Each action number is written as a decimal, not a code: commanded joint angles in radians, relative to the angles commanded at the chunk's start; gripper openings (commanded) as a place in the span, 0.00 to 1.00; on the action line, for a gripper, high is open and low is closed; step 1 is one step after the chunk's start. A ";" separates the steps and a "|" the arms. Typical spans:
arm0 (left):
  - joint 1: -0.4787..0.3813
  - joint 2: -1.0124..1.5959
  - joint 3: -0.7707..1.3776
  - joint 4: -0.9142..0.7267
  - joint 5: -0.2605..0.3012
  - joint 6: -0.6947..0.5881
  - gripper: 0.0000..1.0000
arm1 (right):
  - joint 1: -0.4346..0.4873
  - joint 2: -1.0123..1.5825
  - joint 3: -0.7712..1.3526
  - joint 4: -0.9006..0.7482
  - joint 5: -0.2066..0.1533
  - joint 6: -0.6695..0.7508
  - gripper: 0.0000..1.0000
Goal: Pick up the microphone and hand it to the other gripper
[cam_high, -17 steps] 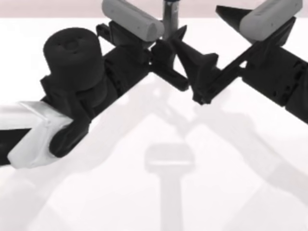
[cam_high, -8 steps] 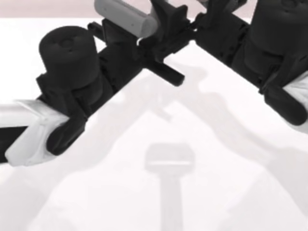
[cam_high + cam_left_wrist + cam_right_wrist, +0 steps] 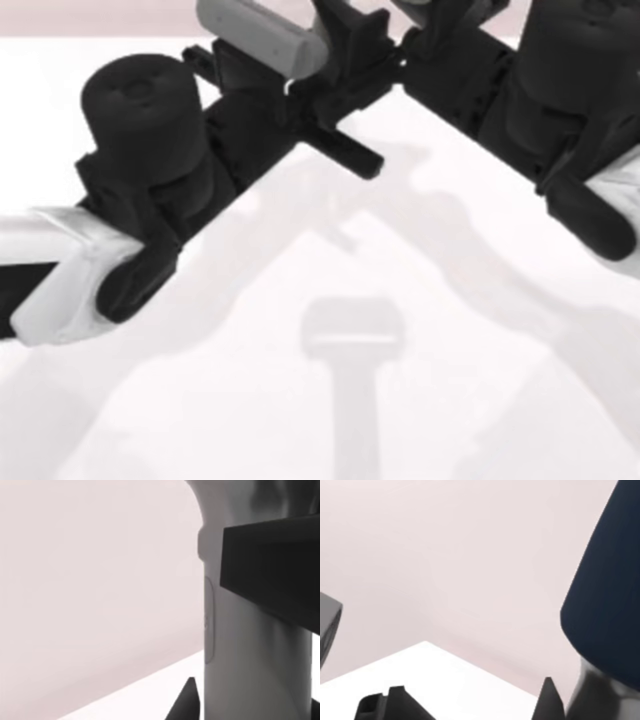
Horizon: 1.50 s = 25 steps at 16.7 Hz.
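The microphone hangs above the table's far middle, its grey handle upright between the fingers of my left gripper, which is shut on it. Its navy head fills one edge of the right wrist view, over the grey neck. My right gripper is open; one fingertip stands just beside the neck, and one of its black fingers crosses the handle higher up. In the top view the left gripper and right gripper meet, and the microphone is hidden among them.
The white table carries only grey shadows of the arms. Both bulky black wrists crowd the far side. A pale pink wall lies behind the table's far edge.
A second ago my right gripper stood open to the right of the microphone; it has since swung in against it. Over the last half second almost nothing has moved.
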 joint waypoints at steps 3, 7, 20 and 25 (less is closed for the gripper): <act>0.000 0.000 0.000 0.000 0.000 0.000 0.00 | 0.000 0.000 0.000 0.000 0.000 0.000 0.40; 0.000 0.000 0.000 0.000 0.000 0.000 0.00 | 0.000 0.000 0.000 0.000 0.000 0.000 0.10; 0.000 0.000 0.000 0.000 0.000 0.000 0.23 | 0.000 0.000 0.000 0.000 0.000 0.000 0.00; 0.000 0.000 0.000 0.000 0.000 0.000 0.60 | 0.000 0.000 0.000 0.000 0.000 0.000 0.00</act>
